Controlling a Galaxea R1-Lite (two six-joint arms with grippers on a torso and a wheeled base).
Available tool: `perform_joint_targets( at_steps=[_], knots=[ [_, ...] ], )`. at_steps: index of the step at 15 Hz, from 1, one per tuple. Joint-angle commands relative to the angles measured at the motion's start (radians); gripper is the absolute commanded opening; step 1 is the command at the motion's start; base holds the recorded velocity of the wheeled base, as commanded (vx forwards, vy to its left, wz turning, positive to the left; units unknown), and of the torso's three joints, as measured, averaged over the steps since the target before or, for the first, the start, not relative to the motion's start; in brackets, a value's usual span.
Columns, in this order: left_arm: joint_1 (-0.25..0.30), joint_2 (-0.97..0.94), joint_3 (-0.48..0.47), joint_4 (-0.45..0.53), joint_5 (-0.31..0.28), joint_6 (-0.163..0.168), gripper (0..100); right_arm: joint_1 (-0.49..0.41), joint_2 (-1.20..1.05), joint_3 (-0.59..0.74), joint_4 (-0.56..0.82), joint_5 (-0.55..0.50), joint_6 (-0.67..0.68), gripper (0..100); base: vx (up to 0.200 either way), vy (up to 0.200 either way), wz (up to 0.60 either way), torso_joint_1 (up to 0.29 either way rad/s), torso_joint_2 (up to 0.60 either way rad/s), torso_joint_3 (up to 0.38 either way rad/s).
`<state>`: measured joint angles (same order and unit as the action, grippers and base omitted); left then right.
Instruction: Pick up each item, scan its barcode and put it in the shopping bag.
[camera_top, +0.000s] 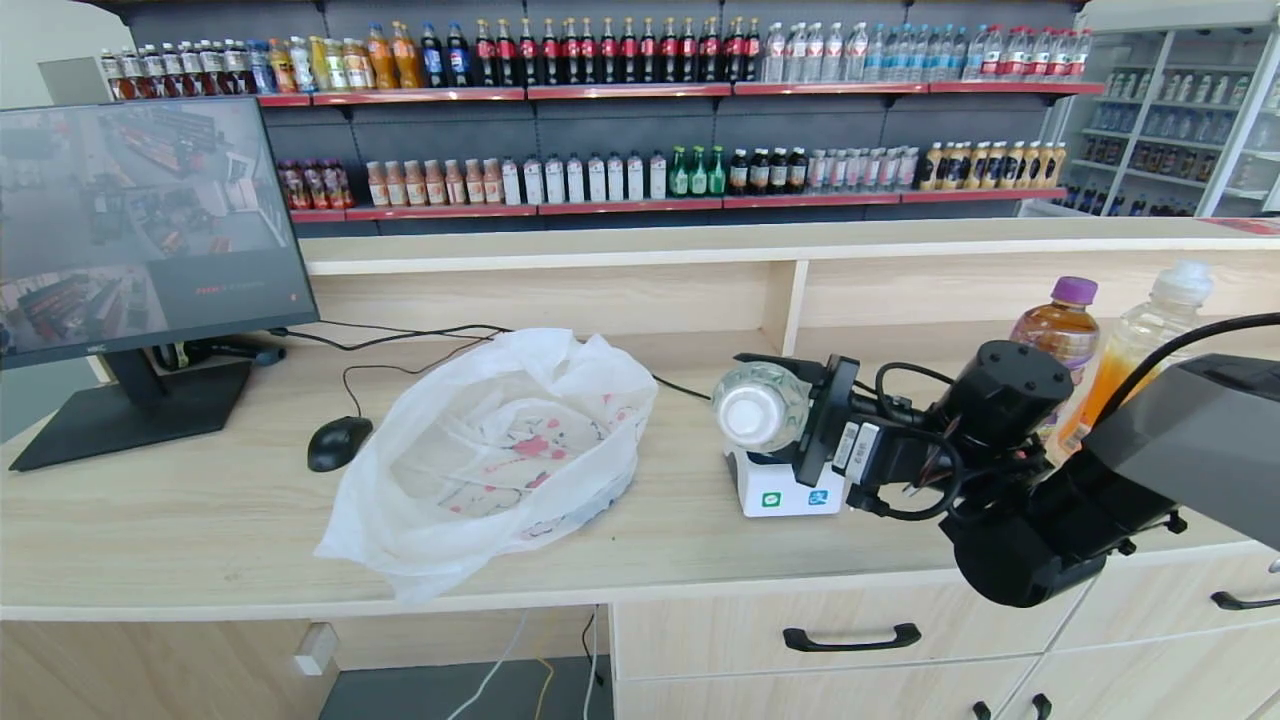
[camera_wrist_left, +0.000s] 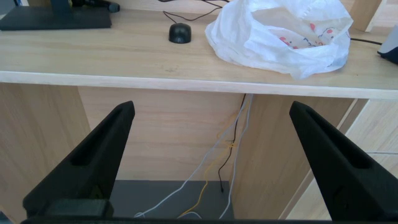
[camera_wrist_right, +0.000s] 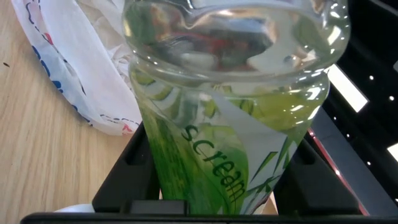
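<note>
The clear bottle (camera_top: 752, 410) lies sideways in my right gripper (camera_top: 792, 408), clamped between its fingers, just above the white scanner (camera_top: 785, 492) on the table (camera_top: 200, 520). The shopping bag (camera_top: 500, 450) sits open to that gripper's left. My left gripper (camera_wrist_left: 211, 162) hangs spread wide below the table's edge.

Shop checkout here, drink shelves (camera_top: 620, 110) packed across the top of the frame, wooden counter (camera_top: 200, 520) below, monitor (camera_top: 140, 220) upper left, scanner box (camera_top: 780, 490) right of centre.
</note>
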<state>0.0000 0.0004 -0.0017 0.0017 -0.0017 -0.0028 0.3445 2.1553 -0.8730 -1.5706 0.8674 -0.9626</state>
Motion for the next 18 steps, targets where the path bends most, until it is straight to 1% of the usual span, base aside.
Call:
perform_joint_targets(
  at_steps=[1,8,11,15,18],
  knots=[
    [0.002,0.0,0.0,0.0,0.0,0.0,100,0.01,-0.002,0.0,0.0,0.001,-0.001,0,0.0,0.0,0.0,0.0,0.0,0.0],
    [0.0,0.0,0.0,0.0,0.0,0.0,100,0.018,-0.048,0.015,0.0,-0.007,0.021,0,0.0,0.0,0.0,0.0,0.0,0.0],
    [0.0,0.0,0.0,0.0,0.0,0.0,100,0.048,-0.066,0.029,0.0,-0.041,0.044,0,0.0,0.0,0.0,0.0,0.0,0.0],
    [0.0,0.0,0.0,0.0,0.0,0.0,100,0.067,-0.152,0.038,0.0,-0.209,0.166,0,0.0,0.0,0.0,0.0,0.0,0.0],
    [0.0,0.0,0.0,0.0,0.0,0.0,100,0.09,-0.223,0.069,0.0,-0.337,0.251,0,0.0,0.0,0.0,0.0,0.0,0.0]
  ],
)
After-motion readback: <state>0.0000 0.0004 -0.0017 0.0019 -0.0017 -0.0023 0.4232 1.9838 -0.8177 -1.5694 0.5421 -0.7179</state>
